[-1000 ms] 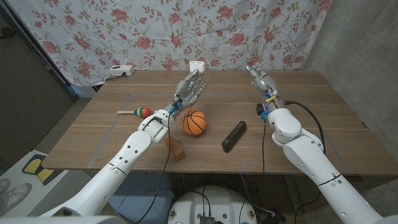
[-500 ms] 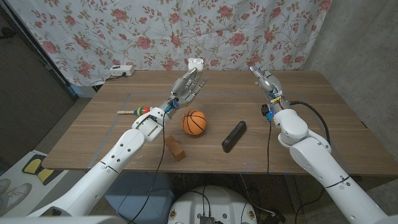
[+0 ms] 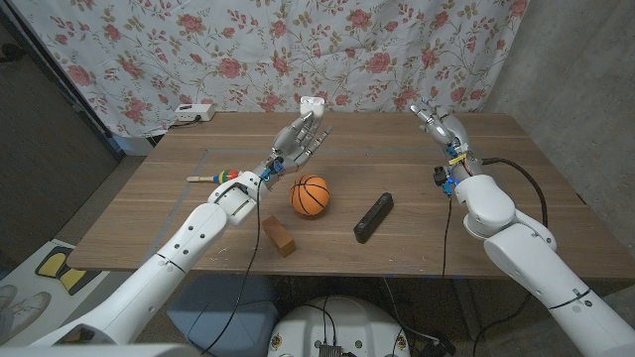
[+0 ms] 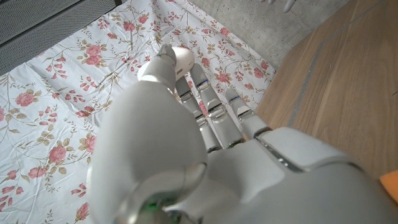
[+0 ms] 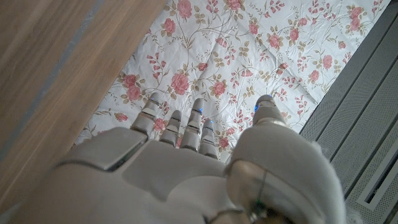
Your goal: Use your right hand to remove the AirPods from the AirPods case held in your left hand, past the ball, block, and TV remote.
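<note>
A rose-print cloth (image 3: 228, 50) hangs behind a wooden table (image 3: 496, 198), with a white power strip (image 3: 191, 114) at the table's back left corner. The left hand (image 3: 301, 139) is raised over the far middle of the table and holds the white earbud case (image 3: 314, 102) up at its fingertips; the left wrist view shows the case (image 4: 177, 61) as a rounded white shape pinched between the thumb and the fingers. The right hand (image 3: 437, 124) hangs well apart from it, over the far right of the table, holding nothing; its fingers (image 5: 186, 127) lie close together and fairly straight in the right wrist view. Nearer the robot sit an orange ball (image 3: 310, 194), a wooden block (image 3: 279, 236) and a black remote (image 3: 374, 217), with a small coloured rattle (image 3: 220, 178) off to the left. The step in hand looks like moving the right hand further right, away from the case, and nothing seems to have been taken out yet. To reach the case well, the right hand should travel above the table's far side, staying beyond the ball and remote so it does not knock them. It should come at the case from its open top with thumb and one finger parted just enough for an earbud. Whether the lid is open cannot be told from these pictures, so that should be checked first. The left hand should hold firm, since a pull could tip the small case out of its pinch.
</note>
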Available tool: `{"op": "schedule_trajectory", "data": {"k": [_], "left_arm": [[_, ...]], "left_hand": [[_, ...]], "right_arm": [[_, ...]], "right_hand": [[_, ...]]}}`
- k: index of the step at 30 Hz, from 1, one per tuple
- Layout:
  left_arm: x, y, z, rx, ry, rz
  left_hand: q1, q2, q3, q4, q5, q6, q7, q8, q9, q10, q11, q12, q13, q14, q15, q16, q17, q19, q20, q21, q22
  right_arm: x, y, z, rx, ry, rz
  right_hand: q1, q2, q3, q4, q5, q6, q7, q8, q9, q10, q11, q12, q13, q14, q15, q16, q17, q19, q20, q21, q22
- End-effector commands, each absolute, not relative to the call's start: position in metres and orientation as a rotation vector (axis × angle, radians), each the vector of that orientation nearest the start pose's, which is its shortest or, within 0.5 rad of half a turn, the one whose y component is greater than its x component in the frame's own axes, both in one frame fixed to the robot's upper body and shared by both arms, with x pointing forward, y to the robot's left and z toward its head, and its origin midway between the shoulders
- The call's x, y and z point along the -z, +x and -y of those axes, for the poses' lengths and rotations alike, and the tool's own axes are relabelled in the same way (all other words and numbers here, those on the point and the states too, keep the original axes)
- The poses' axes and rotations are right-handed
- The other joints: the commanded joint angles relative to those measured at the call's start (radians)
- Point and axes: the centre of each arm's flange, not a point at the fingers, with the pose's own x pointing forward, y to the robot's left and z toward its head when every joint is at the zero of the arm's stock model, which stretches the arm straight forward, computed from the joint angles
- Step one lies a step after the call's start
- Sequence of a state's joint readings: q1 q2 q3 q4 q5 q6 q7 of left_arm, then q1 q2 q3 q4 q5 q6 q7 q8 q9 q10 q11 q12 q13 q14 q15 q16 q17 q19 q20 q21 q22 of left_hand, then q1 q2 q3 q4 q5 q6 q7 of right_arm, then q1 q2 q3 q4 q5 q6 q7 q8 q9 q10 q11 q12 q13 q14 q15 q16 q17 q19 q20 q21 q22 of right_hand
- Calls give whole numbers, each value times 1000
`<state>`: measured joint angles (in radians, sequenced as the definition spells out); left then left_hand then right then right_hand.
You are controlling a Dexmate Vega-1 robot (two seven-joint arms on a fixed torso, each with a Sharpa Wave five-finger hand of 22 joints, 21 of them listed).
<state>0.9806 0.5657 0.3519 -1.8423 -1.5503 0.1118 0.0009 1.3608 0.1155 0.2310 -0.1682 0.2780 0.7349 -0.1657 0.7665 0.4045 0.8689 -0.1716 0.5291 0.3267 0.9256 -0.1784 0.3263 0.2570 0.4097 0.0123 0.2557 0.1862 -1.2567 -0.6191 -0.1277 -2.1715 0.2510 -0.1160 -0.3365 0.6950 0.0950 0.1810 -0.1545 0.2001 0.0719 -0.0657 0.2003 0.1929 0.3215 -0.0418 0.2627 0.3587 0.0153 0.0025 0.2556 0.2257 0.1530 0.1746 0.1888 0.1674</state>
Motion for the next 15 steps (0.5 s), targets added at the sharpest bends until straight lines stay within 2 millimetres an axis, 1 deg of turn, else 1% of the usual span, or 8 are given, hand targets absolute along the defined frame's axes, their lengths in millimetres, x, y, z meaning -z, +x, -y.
{"op": "schedule_trajectory", "data": {"k": [1,5,6,8,10,12,13,15], "left_arm": [[1,575,-174,737,-843,223],[1,576,-173,763,-818,212],[0,577,-172,773,-811,222],[0,574,-171,758,-811,207],[-1,576,-170,806,-796,224],[-2,573,-171,780,-786,211],[-2,574,-169,796,-794,214],[-2,573,-169,802,-788,214]], "left_hand": [[10,-1,-5,1,8,11,6,5,4,48,-17,13,226,76,-64,9,3,16,4,9,3],[12,-1,-6,2,14,11,19,6,2,45,-15,14,234,85,-64,9,2,33,6,15,3],[12,-1,-6,2,15,10,20,6,2,44,-15,14,235,86,-64,9,1,33,6,15,4],[12,-2,-7,2,17,11,21,6,2,44,-15,15,238,88,-64,9,0,36,6,16,4],[13,-2,-8,2,19,10,20,7,3,44,-15,16,240,90,-64,9,0,37,5,16,4],[13,-4,-9,2,21,12,18,8,3,45,-14,17,242,92,-64,9,-1,38,5,16,4],[13,-5,-9,2,22,15,21,9,2,45,-15,17,242,94,-64,9,-1,39,4,16,4],[13,-5,-10,2,24,15,19,10,1,47,-15,18,244,95,-64,9,-2,39,4,16,4]], "right_arm": [[-74,449,267,46,-490,754],[-81,446,263,34,-521,740],[-85,444,259,12,-551,744],[-89,442,255,-5,-581,752],[-93,441,251,-15,-611,751],[-97,441,247,-34,-641,754],[-99,440,245,-38,-651,755],[-103,439,242,-46,-678,761]], "right_hand": [[17,3,10,-1,8,-24,3,-6,6,16,2,7,6,14,-1,8,2,11,6,6,4],[23,4,13,-3,10,-41,7,-10,6,11,14,4,9,14,6,9,2,11,12,5,4],[26,4,15,-4,11,-41,8,-9,6,11,24,4,10,16,7,10,2,11,15,5,4],[30,6,17,-5,13,-44,10,-9,6,12,26,4,11,17,7,10,2,11,17,4,4],[46,9,25,-10,17,-46,9,-6,6,24,15,8,15,23,6,13,1,11,15,4,4],[54,10,30,-12,20,-52,11,-7,6,31,13,10,17,31,1,16,1,12,14,4,4],[58,9,31,-13,21,-54,10,-6,6,40,7,13,19,32,1,17,1,13,15,4,4],[63,10,34,-13,23,-62,12,-8,6,44,8,15,21,35,1,18,1,14,14,4,4]]}}
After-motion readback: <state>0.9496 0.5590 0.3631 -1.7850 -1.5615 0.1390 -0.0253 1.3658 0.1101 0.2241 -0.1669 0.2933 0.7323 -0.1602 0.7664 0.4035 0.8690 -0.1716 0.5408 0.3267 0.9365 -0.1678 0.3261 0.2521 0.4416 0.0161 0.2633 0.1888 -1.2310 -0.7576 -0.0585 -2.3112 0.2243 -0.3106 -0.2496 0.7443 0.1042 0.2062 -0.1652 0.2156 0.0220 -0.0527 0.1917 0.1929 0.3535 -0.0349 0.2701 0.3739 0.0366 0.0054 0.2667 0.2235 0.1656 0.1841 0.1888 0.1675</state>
